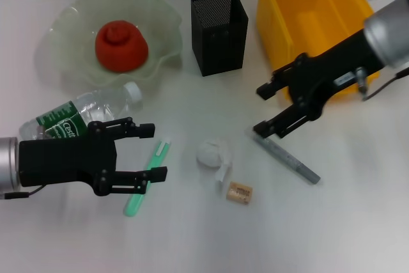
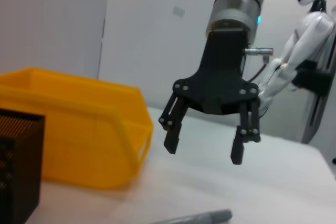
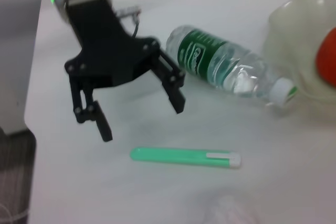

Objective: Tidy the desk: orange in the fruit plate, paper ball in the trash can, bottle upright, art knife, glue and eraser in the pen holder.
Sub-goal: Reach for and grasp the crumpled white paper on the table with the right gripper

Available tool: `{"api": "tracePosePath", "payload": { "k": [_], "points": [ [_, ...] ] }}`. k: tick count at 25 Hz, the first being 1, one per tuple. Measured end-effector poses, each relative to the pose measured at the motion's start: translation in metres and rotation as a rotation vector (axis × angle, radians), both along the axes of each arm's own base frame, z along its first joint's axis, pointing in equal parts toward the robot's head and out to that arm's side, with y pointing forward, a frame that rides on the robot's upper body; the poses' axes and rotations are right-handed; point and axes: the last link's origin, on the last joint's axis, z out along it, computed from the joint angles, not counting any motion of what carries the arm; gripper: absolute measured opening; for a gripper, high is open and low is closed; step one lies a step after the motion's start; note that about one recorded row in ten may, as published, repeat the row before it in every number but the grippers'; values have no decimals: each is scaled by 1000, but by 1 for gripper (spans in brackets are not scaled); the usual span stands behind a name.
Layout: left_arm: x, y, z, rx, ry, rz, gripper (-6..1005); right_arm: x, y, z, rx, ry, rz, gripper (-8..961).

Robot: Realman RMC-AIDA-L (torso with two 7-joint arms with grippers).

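orange [image 1: 121,45] in fruit plate [image 1: 64,23] | left end effector [image 1: 153,151] wide open, empty, beside lying bottle [image 1: 77,116] | right end effector [image 1: 263,108] open, empty, above art knife [image 1: 285,156] | risk: bottle rolls off counter [image 1: 192,241].

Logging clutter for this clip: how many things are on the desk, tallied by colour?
Green: 3, fruit plate, bottle, glue
Red-orange: 1, orange
Black: 1, pen holder
Yellow: 1, trash can
White: 1, paper ball
Grey: 1, art knife
Tan: 1, eraser
Total: 9
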Motion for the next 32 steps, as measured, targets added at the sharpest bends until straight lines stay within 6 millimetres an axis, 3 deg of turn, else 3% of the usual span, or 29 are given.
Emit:
{"api": "tracePosePath", "payload": {
  "k": [8,23,32],
  "points": [
    [-16,5,4,14,100,31,854,-3,1,-46,8,-86,79,749],
    [-14,4,6,-6,105,8,854,2,-2,-89,10,-95,154,744],
    [-14,4,6,-4,107,7,854,4,-6,-101,4,-104,164,741]
  ]
}}
